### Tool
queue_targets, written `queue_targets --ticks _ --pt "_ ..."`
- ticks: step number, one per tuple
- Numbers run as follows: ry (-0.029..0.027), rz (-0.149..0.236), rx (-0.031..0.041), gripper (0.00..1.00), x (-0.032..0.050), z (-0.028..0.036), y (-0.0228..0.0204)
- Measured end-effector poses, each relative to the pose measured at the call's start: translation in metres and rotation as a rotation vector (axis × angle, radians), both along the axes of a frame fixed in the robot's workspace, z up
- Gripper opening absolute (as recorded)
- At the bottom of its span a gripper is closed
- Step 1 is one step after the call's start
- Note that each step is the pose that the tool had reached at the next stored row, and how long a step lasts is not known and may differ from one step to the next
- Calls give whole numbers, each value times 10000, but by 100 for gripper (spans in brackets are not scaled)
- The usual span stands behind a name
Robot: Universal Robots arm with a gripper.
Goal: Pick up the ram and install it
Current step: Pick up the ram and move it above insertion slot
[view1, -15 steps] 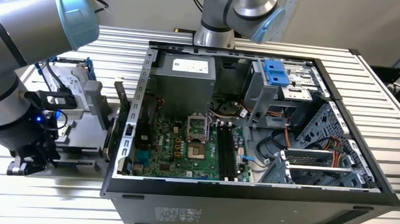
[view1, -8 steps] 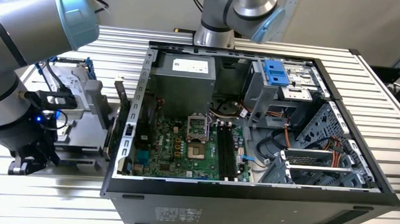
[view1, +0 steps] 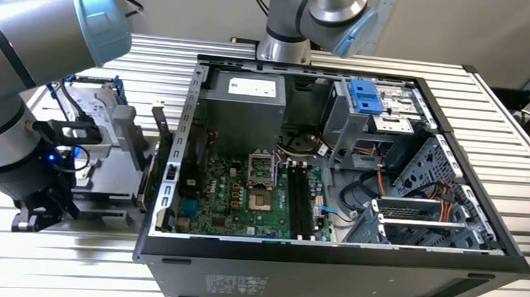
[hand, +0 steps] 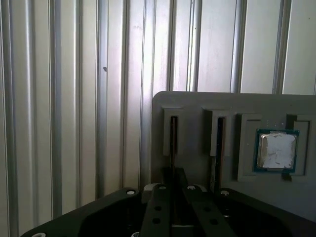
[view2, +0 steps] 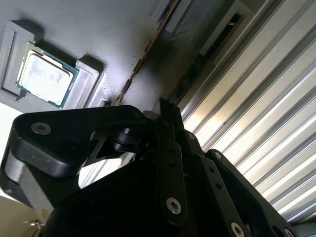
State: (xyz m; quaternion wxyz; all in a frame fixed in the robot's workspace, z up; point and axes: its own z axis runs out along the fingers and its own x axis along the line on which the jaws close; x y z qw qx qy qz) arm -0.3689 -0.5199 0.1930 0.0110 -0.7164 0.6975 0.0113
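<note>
At the exterior view's left, a grey plastic holder (view1: 110, 164) has the thin dark ram stick (hand: 174, 140) in a slot. The black gripper (hand: 174, 178) is right at it, but I cannot tell its grip. The white power-supply label (view1: 252, 87) is unreadable.

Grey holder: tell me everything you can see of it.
The holder is a flat, matte grey block, seemingly plastic, lying on the ribbed metal table. Two narrow rimmed slots sit side by side; the ram stands on edge in the one farther from the chip, another thin board in the other. Beside them a framed square recess holds the silver, green-bordered chip. The gripper lines up with the ram's slot.
</note>
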Motion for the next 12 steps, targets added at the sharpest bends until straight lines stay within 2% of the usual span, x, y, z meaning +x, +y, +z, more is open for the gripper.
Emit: queue_targets --ticks 12 --pt "0 36 0 0 0 0 0"
